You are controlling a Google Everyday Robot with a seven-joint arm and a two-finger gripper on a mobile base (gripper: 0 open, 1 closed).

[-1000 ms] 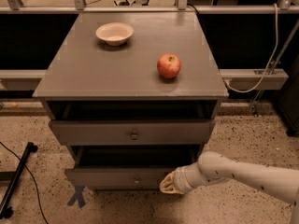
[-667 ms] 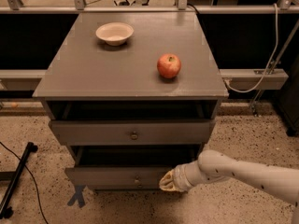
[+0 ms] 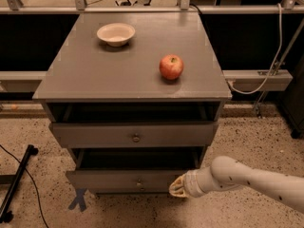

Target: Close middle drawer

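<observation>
The middle drawer is the lower grey front with a tiny central knob. It stands pulled out from the grey cabinet, with its dark tray open behind it. My gripper is at the right end of that drawer front, at its lower edge, on the end of the white arm that comes in from the right. Above it, the wider, taller drawer front with a bigger knob also stands slightly out.
A red apple and a cream bowl sit on the cabinet top. A black stand leg and cable lie on the speckled floor at the left. A blue tape cross marks the floor. A rail and white cable run behind on the right.
My gripper has edged slightly right along the middle drawer's front. The drawer front itself shows no visible movement.
</observation>
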